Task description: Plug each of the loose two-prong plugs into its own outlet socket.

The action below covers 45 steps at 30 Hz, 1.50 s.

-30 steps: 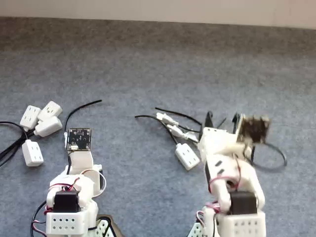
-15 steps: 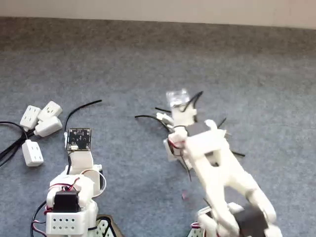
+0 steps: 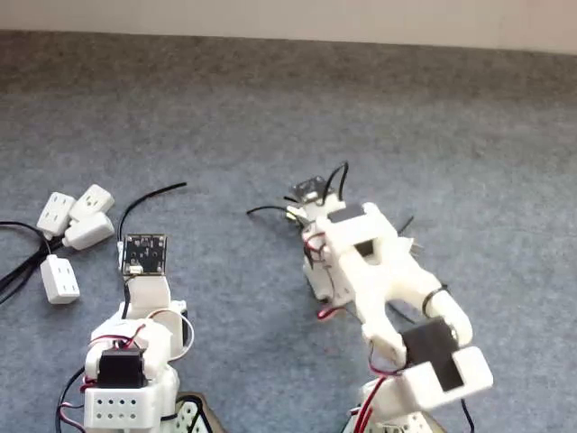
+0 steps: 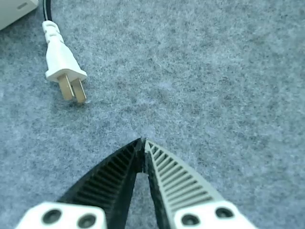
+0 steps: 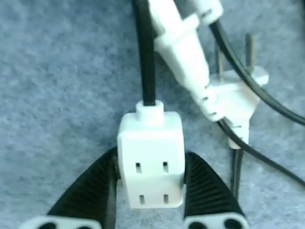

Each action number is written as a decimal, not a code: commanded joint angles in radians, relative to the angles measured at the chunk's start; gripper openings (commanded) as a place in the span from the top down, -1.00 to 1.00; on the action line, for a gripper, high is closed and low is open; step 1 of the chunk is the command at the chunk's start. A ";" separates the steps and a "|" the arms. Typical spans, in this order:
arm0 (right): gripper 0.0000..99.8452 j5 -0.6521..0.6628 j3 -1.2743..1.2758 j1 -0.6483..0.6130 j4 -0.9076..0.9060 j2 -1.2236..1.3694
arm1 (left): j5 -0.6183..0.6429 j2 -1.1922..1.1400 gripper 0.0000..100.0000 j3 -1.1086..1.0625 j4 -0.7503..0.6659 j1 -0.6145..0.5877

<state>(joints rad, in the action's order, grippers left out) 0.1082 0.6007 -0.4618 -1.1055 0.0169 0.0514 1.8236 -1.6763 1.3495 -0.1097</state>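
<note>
White plastic outlet socket block (image 5: 150,160), slots empty and a black cable leaving its far end, lies on the grey carpet (image 5: 57,71) between the black fingers of your right gripper (image 5: 150,155). The jaws are spread to either side of it, close against its side walls. Just beside the block you have a slim white plug (image 5: 183,43) and a white two-pin plug (image 5: 236,98), both unplugged and crossed by black cables.

Your left gripper (image 4: 143,143) is pressed together on nothing, near a white flat two-prong plug (image 4: 64,64) with bare prongs. A cluster of white socket blocks (image 3: 56,214) lies well apart, beside the left arm.

Judge the task not begun: no plug shows as seated, so every pairing is left to do.
</note>
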 commanded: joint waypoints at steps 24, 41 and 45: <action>0.70 -1.212 -0.797 -0.364 -0.120 0.527 | 0.000 -0.002 0.99 -0.019 -0.015 0.013; -0.17 -0.967 -1.707 -0.205 -0.656 0.708 | 0.000 -0.002 0.99 -0.019 -0.015 0.013; -0.17 -0.752 -1.871 -0.114 -0.656 0.708 | 0.000 -0.002 0.99 -0.019 -0.015 0.013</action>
<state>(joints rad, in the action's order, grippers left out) -0.7971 -1.1301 -0.6460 -1.7223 0.7549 0.0514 1.8236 -1.6763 1.3495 -0.1097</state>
